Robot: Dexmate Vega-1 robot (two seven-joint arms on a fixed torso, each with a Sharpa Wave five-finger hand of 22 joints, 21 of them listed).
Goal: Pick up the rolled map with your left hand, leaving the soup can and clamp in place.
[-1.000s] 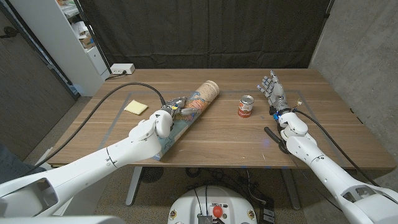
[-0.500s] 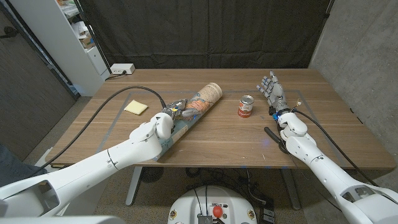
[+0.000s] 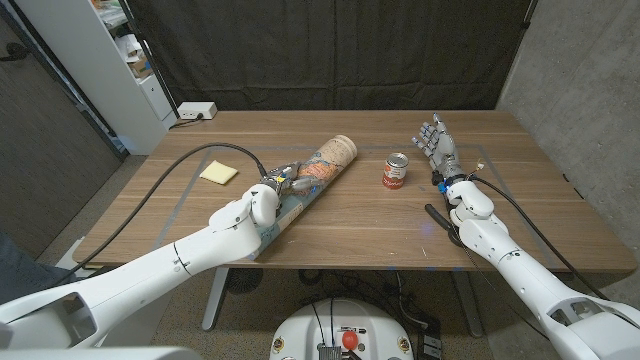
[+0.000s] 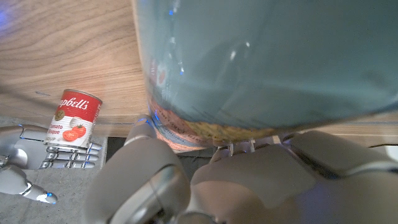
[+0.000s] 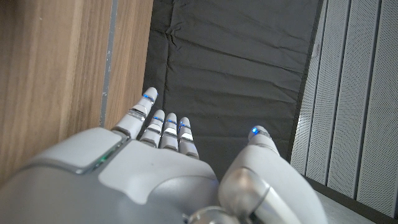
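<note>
On the wooden surface (image 3: 350, 215), the left hand (image 3: 272, 186) is starting to close its fingers around the rolled map (image 3: 312, 176); a straight, level lift should keep it clear of the soup can (image 3: 397, 170) nearby. Farther right, the right hand (image 3: 437, 142) stands with fingers spread, holding nothing, near the far edge.

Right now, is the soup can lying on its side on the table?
No, the soup can stands upright on the table, its round top facing up.
</note>
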